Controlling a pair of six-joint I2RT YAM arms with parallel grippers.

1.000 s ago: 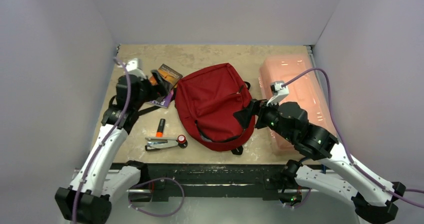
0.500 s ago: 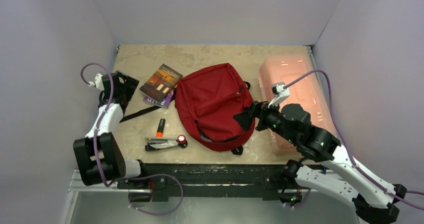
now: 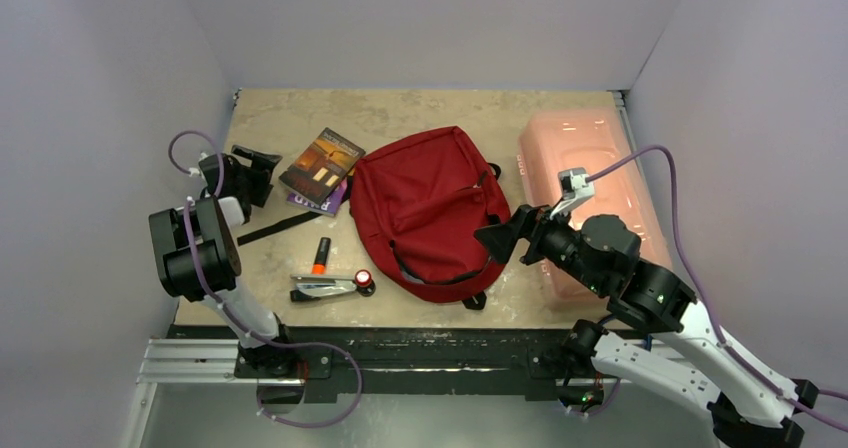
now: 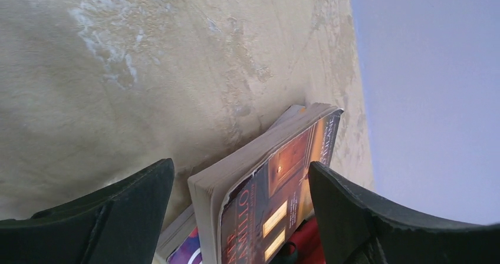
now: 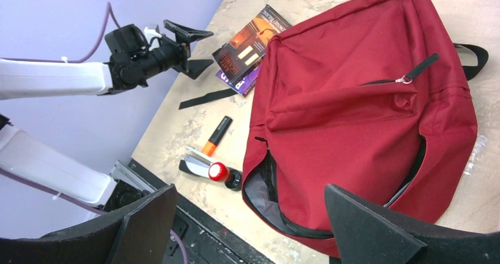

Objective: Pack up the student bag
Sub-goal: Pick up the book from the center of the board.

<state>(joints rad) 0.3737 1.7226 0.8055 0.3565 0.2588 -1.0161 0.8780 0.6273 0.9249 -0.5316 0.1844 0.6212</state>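
Note:
The student bag (image 3: 425, 213) lies flat mid-table, dark red, its main zip gaping at the near edge (image 5: 268, 187) and showing grey lining. My left gripper (image 3: 256, 174) hovers open at the table's left, pointing at a paperback book (image 3: 322, 165) a short way off and not touching it. In the left wrist view that book (image 4: 265, 181) shows between the spread fingers (image 4: 124, 202), stacked on a purple book (image 3: 320, 204). My right gripper (image 3: 503, 236) stands open and empty over the bag's right side. In its wrist view the bag (image 5: 359, 111) fills the space ahead of the right gripper (image 5: 250, 188).
An orange highlighter (image 3: 320, 255), a stapler (image 3: 318, 287) and a small red-capped bottle (image 3: 364, 281) lie left of the bag's mouth. A loose black strap (image 3: 280, 226) runs toward the books. A pale pink plastic box (image 3: 585, 173) sits along the right wall.
My left gripper pulled back from the paperback to the left, and its arm folded in; the book stayed put. The right gripper drifted a little to the right.

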